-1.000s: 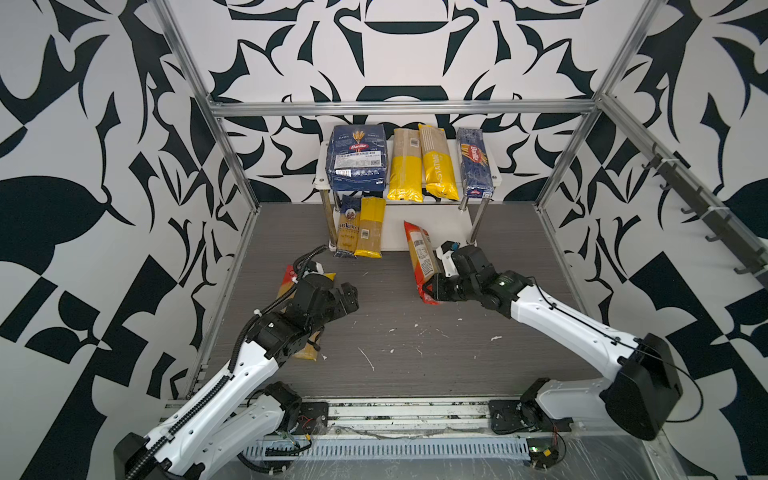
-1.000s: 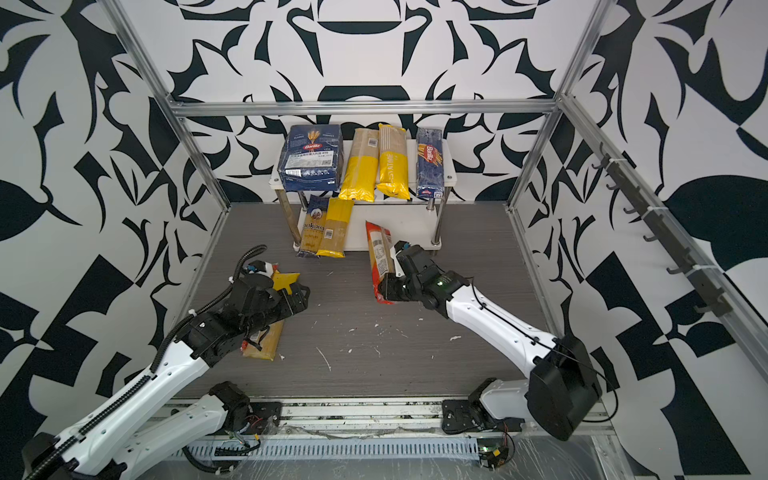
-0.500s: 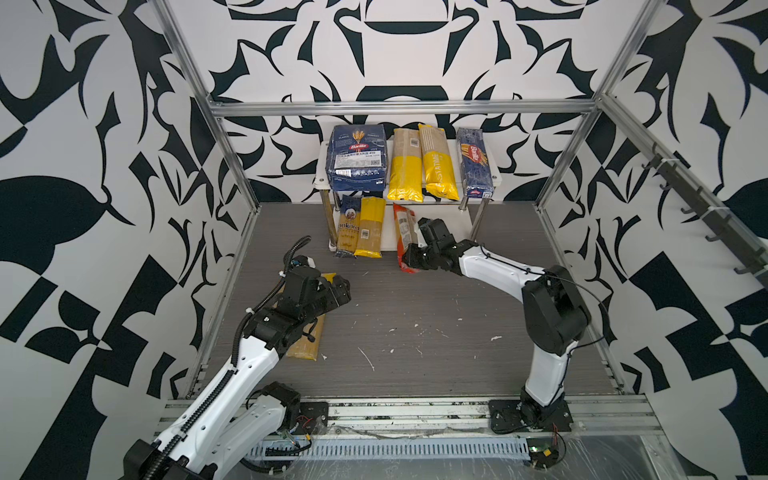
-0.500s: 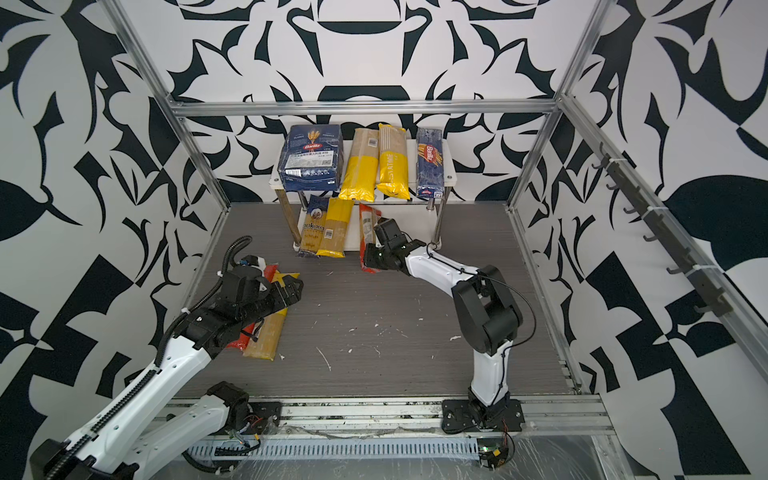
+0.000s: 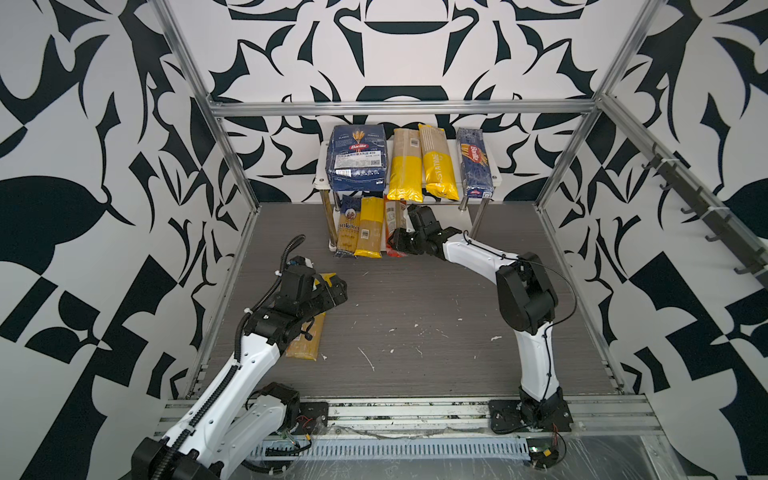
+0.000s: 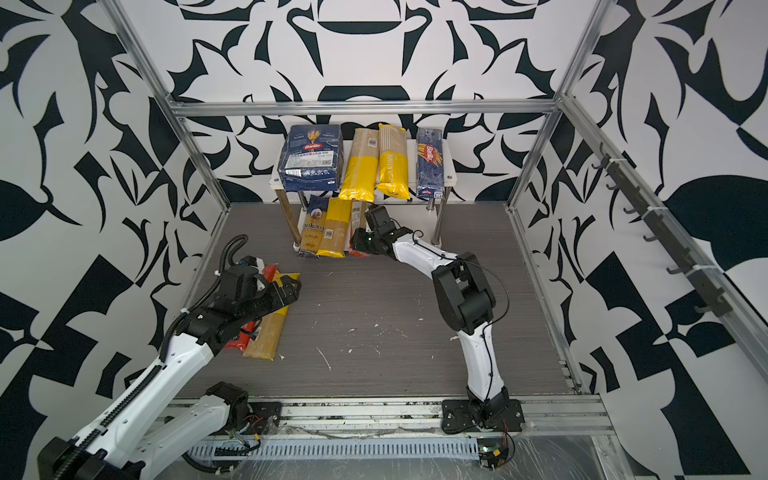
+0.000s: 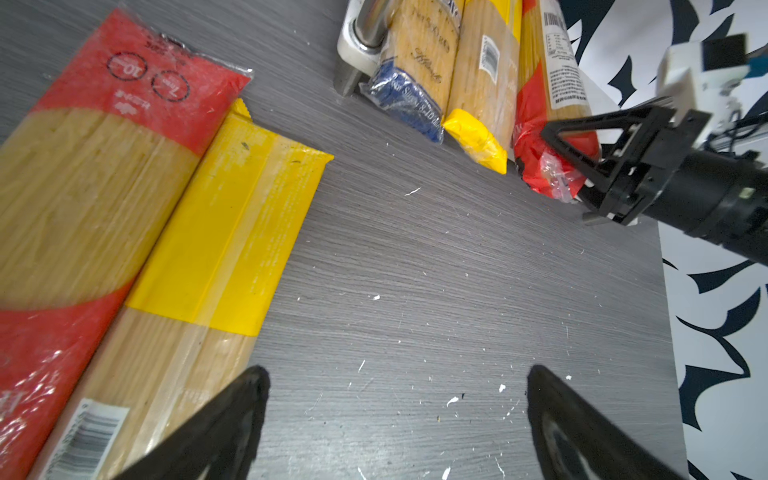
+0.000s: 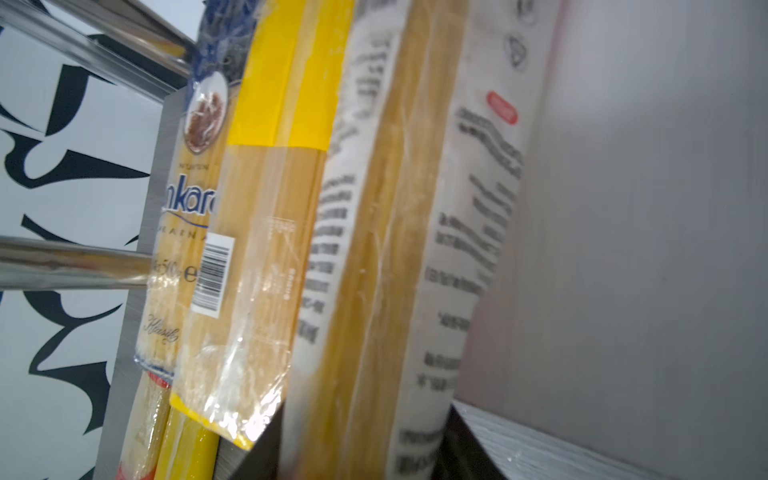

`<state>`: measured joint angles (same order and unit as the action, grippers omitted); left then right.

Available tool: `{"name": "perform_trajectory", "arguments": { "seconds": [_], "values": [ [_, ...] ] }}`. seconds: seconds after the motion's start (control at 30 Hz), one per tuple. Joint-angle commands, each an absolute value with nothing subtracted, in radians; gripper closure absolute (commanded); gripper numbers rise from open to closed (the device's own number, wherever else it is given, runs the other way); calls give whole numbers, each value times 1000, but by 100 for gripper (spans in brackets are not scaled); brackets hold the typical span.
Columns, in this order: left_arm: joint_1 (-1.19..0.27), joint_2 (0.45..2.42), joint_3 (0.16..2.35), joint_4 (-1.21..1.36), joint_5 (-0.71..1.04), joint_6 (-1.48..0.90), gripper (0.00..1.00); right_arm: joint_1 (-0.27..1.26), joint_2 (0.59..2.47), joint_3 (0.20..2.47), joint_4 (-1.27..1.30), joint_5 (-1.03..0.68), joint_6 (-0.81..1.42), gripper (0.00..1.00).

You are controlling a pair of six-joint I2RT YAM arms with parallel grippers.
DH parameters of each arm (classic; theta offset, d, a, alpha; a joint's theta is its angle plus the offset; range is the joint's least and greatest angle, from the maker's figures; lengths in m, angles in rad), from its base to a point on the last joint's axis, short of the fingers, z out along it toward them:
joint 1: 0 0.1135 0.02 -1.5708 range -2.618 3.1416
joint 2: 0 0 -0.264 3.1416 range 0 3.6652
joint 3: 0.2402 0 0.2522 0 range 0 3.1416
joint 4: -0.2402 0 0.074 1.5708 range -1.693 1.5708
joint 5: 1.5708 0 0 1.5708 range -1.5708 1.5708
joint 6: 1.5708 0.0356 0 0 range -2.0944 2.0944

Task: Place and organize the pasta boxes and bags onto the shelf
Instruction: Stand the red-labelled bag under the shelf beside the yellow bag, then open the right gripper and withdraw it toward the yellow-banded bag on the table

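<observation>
Everywhere, patterned walls (image 5: 104, 124), speckled grey tabletop (image 5: 415, 299)

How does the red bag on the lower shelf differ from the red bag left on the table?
The red bag on the lower shelf lies among shelved bags, end sticking out in front; the red bag on the table lies flat beside a yellow bag. The shelf one's end sits between the jaws of the right gripper; the table one is free. The shelf one shows small printed text, the table one round symbols. Both are long, slim, red-and-clear.
</observation>
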<state>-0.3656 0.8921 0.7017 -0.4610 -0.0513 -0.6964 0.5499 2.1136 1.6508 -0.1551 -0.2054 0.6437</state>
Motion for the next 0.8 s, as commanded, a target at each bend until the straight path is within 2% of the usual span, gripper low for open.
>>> {"name": "perform_trajectory", "arguments": {
  "seconds": [0.0, 0.13, 0.27, 0.3, 0.33, 0.37, 0.77],
  "values": [
    [-353, 869, 681, -458, -36, -683, 1, 549, 2063, 1687, -91, -225, 659, 47],
    [-344, 841, 662, -468, -39, -689, 0, 548, 2027, 1644, -94, -238, 672, 43],
    [-341, 818, 647, -525, -131, -713, 1, 550, 1975, 1575, -84, -249, 682, 34],
    [-341, 816, 645, -542, -156, -716, 1, 552, 1961, 1556, -77, -253, 684, 25],
    [-339, 816, 642, -558, -173, -718, 1, 556, 1946, 1534, -72, -250, 688, 24],
    [-337, 818, 640, -568, -179, -719, 1, 561, 1931, 1512, -71, -246, 686, 13],
    [-321, 824, 557, -640, -232, -794, 1, 686, 1690, 1203, -94, -175, 669, 12]
  ]
}}
